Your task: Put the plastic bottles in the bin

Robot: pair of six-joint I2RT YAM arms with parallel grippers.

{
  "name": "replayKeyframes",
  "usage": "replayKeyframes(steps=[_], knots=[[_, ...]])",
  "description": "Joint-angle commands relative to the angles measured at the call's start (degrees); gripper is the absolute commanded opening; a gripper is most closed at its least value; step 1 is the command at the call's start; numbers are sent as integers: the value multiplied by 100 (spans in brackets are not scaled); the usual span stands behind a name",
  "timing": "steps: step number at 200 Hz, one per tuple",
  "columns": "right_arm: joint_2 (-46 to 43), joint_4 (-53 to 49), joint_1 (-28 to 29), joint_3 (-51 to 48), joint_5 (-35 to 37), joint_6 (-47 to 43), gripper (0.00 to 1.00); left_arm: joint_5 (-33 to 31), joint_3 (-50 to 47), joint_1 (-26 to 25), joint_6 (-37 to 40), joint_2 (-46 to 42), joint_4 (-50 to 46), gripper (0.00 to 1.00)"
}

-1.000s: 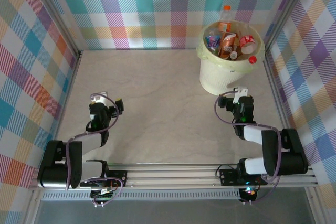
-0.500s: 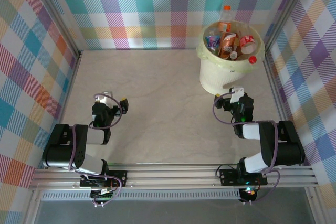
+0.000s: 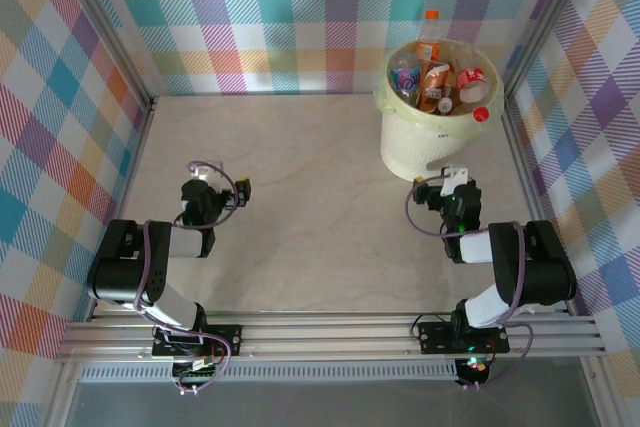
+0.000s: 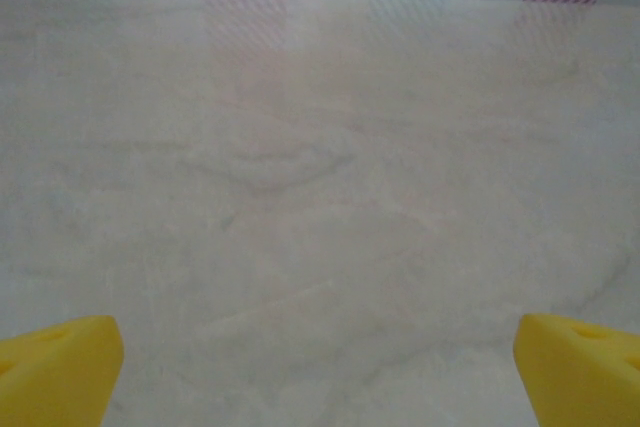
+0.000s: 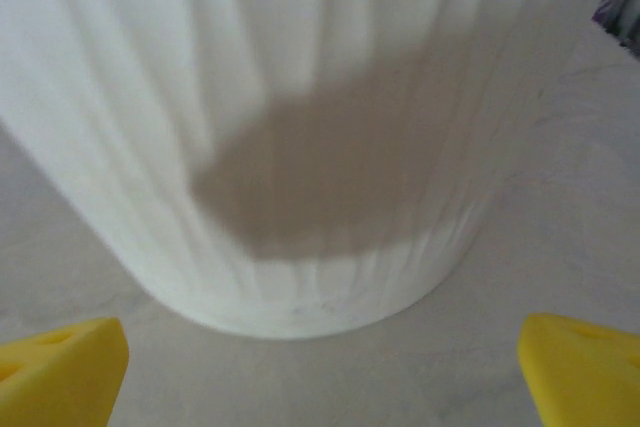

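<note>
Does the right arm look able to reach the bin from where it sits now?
Probably yes: the right gripper is open and faces the bin wall close by, with bare table between them.

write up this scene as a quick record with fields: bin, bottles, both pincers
bin: pale cream bucket with a bag liner over its rim, far right of the table
plastic bottles: piled inside the bin; one orange bottle sticks up at the far rim
left pincer: open, holding nothing, low over bare table
right pincer: open, holding nothing, facing the bin's lower wall
status: every bottle in view appears to be in the bin
</note>
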Motion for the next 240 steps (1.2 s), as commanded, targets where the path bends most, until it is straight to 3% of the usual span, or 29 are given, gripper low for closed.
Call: replayKeyframes(steps=[1, 104, 133, 153, 174, 240], knots=[[49, -389, -57, 253, 369, 243, 100, -19, 83, 37, -48, 50, -402, 100], [63, -419, -54, 277, 390, 241, 100, 162, -133, -2, 88, -15, -70, 100], [6, -100, -51, 78, -746, -224, 100, 20, -395, -62, 98, -64, 362, 100], [27, 94, -54, -19, -528, -120, 100, 104, -236, -62, 118, -21, 108, 100], [77, -504, -97, 320, -97, 123, 100, 23, -5, -45, 75, 21, -275, 100], [54, -557, -186, 339, -229, 166, 100, -266, 106, 8, -125, 48, -446, 100]])
